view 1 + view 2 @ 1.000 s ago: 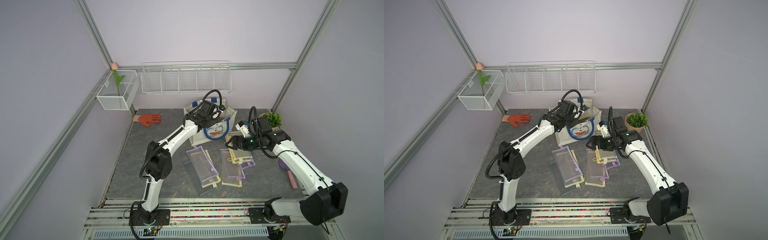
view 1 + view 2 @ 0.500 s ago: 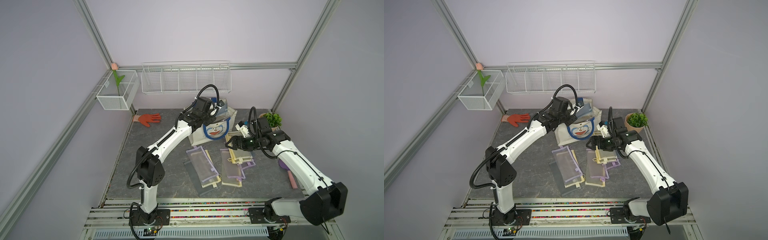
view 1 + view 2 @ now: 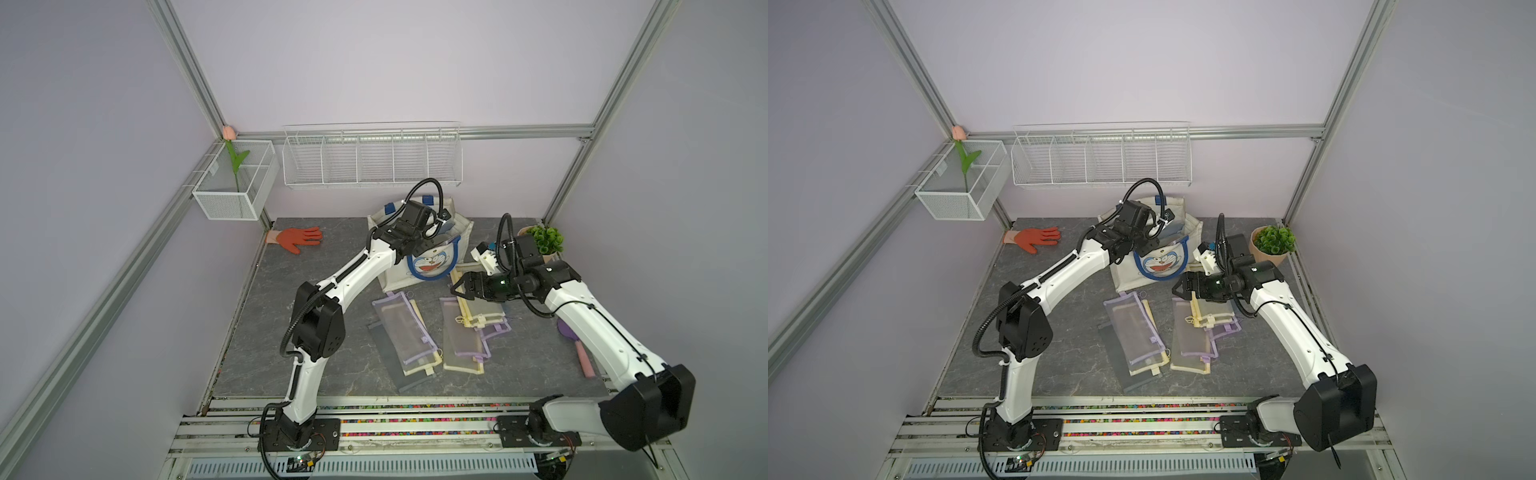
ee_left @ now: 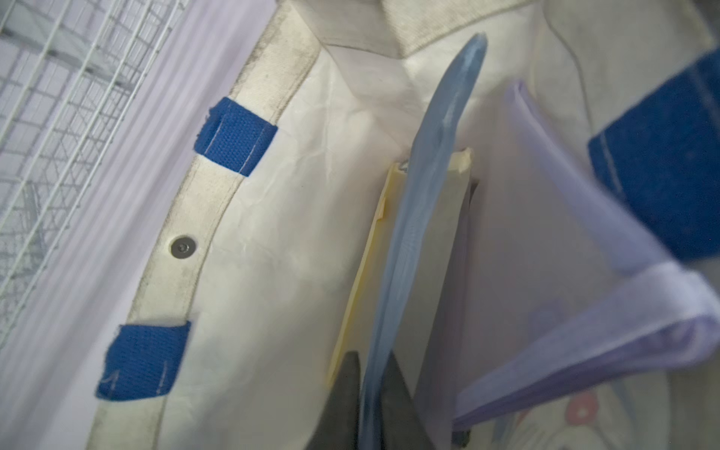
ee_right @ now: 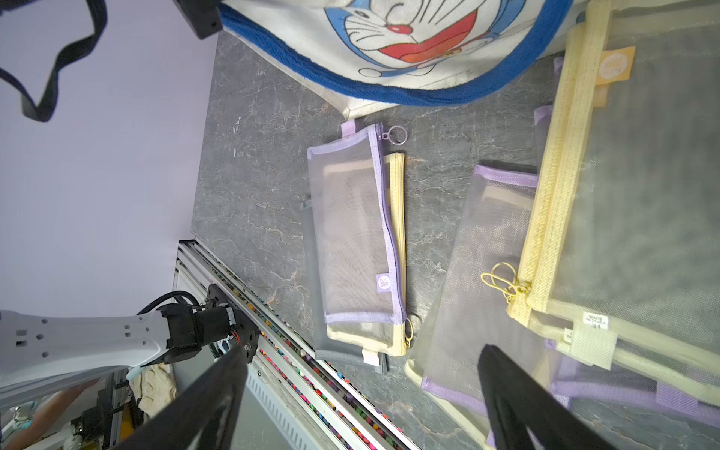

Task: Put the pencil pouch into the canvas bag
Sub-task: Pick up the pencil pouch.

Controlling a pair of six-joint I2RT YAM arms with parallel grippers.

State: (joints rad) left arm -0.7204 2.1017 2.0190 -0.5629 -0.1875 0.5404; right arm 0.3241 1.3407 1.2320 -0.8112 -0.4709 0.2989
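Note:
The cream canvas bag (image 3: 397,282) (image 3: 1129,282) with blue handles and a cat face stands at the back of the table. My left gripper (image 3: 432,235) (image 3: 1154,237) reaches down into its mouth. In the left wrist view the gripper (image 4: 372,354) is shut on the edge of a blue pencil pouch (image 4: 432,175), which hangs inside the bag's white lining (image 4: 304,233) beside a yellow pouch (image 4: 374,253) and a purple one (image 4: 545,233). My right gripper (image 3: 455,289) (image 3: 1177,289) (image 5: 362,350) hovers open and empty over pouches on the table.
Several mesh pouches lie in front of the bag: a purple-edged one (image 3: 399,328) (image 5: 350,233) and a yellow-edged one (image 3: 478,307) (image 5: 623,195). An orange glove (image 3: 297,239) lies at the back left, a potted plant (image 3: 544,239) at the back right, a pink-handled brush (image 3: 575,347) by the right arm.
The left arm's elbow swung out to the left and came back, while its gripper stayed at the bag's mouth with the blue pouch. The right arm has not moved.

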